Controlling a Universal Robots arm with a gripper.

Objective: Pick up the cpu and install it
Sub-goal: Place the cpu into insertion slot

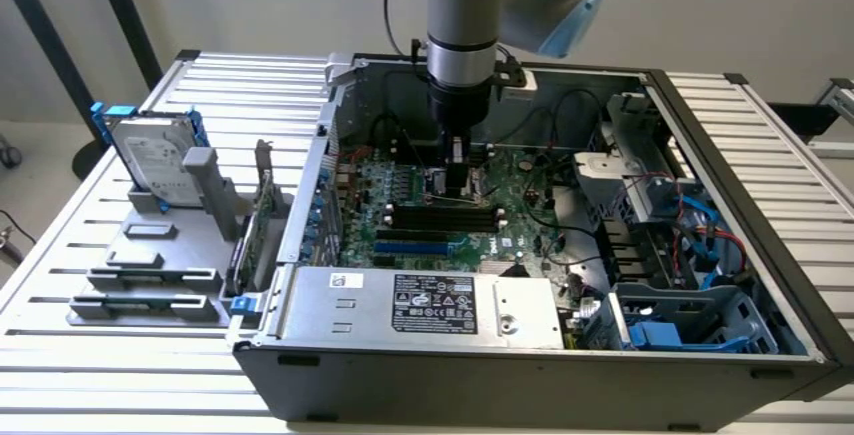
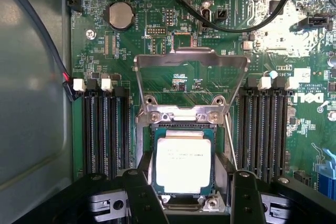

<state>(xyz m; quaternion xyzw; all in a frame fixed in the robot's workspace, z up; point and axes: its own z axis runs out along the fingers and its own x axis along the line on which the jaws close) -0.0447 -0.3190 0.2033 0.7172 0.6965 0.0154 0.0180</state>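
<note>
wrist view: gripper straddles cpu, socket partly hidden

Open computer case on my slatted table, motherboard under the gripper.
I see black memory slots flanking the gripper on both sides. The metal load plate is tipped up just beyond it, and a coin battery and looping black cables lie farther off. Well away from the gripper, outside the case toward the exterior view's left, a hard drive in blue brackets stands upright on a grey fixture.
</note>
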